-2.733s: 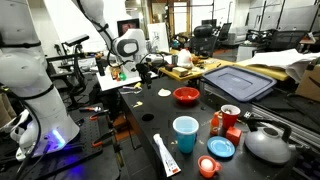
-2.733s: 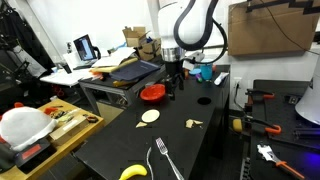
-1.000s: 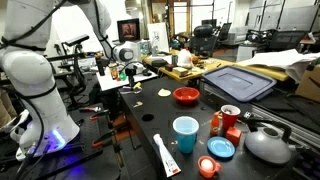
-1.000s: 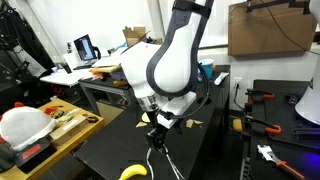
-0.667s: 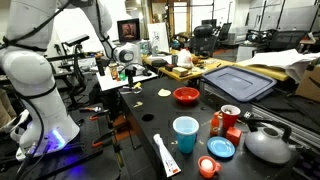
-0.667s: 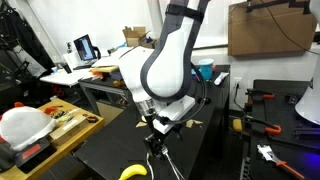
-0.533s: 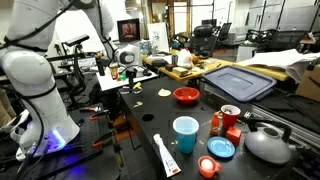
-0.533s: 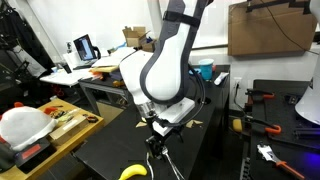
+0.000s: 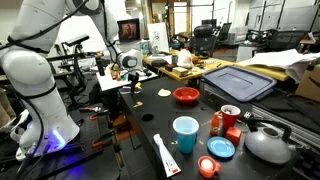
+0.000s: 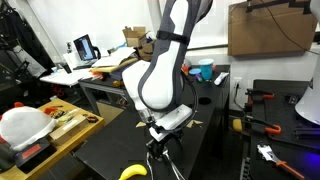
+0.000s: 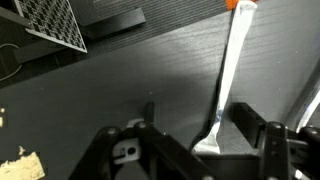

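Your claw (image 11: 208, 142), jaws apart, straddles the fork (image 11: 228, 80), which looks light, stiff and slippery, flat on the worktop (image 11: 120, 75); pinch its slim neck.

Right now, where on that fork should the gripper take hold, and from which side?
Take the fork by its slim handle, likely straight down from above, gripper closing across the width. It lies flat on the table, leaving only narrow edges to pinch.

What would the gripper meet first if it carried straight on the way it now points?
Most likely the fork, whose head lies between the open fingers of the gripper in the wrist view, with the black table just beneath. The gap left above it is hard to judge.
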You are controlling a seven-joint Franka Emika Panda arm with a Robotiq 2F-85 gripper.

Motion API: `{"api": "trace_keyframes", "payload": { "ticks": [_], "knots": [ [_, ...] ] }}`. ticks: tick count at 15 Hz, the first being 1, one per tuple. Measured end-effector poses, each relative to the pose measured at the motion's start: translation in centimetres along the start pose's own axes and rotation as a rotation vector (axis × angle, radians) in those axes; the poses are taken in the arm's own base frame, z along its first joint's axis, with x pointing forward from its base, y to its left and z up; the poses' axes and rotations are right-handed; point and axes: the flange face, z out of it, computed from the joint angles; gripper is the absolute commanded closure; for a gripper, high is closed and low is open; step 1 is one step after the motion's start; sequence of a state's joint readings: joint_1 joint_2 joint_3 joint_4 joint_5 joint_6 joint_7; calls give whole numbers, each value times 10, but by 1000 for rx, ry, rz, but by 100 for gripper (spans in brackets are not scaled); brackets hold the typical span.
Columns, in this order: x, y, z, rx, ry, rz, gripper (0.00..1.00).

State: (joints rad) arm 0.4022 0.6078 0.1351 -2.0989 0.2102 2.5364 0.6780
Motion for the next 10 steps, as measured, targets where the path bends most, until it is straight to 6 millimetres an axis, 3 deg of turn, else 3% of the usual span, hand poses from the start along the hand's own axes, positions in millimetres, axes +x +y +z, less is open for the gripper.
{"api": "trace_keyframes", "payload": {
  "ticks": [7, 10],
  "knots": [
    [0, -12, -9, 17, 18, 64, 100],
    [-1, -14, -9, 16, 19, 77, 98]
  ]
}}
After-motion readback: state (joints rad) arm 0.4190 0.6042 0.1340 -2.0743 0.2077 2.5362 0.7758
